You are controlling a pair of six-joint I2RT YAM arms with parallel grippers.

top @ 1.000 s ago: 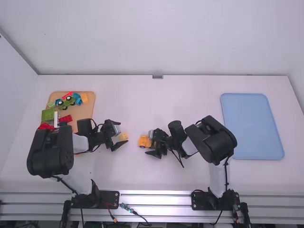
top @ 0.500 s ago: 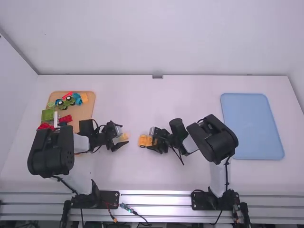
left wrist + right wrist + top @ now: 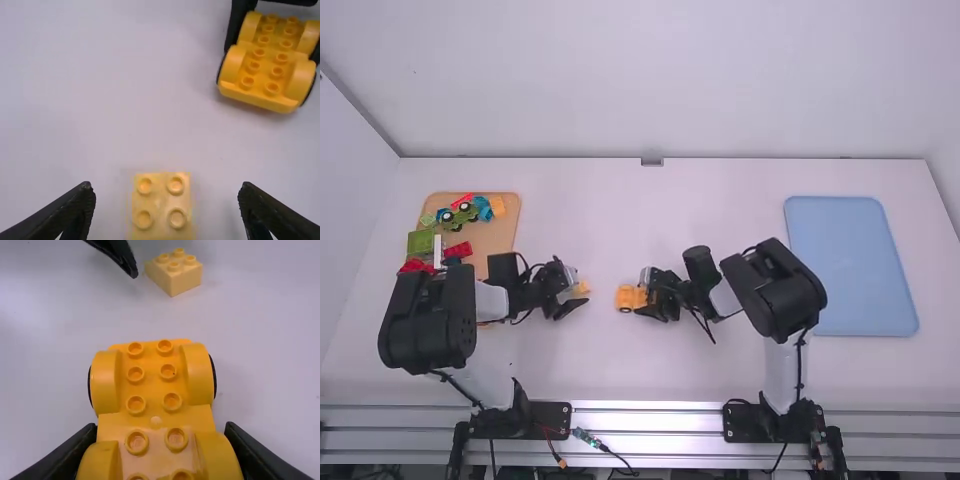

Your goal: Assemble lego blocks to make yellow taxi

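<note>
The small yellow block [image 3: 162, 206] lies on the desk [image 3: 720, 210] between the left claw's [image 3: 166, 189] parted fingers, the wheeled base [image 3: 152, 390] (long axis pointing roughly blockward) to its right, seemingly clamped in the right claw [image 3: 161, 427].

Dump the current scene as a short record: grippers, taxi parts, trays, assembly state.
left_gripper: open, fingers either side of the small brick, not touching it
right_gripper: closed on the wheeled base
small_brick: pale yellow, four studs, on table
wheeled_base: yellow-orange, studs up
assembly: brick and base apart, not joined
tan_tray: left side, holds mixed blocks
blue_tray: right side
</note>
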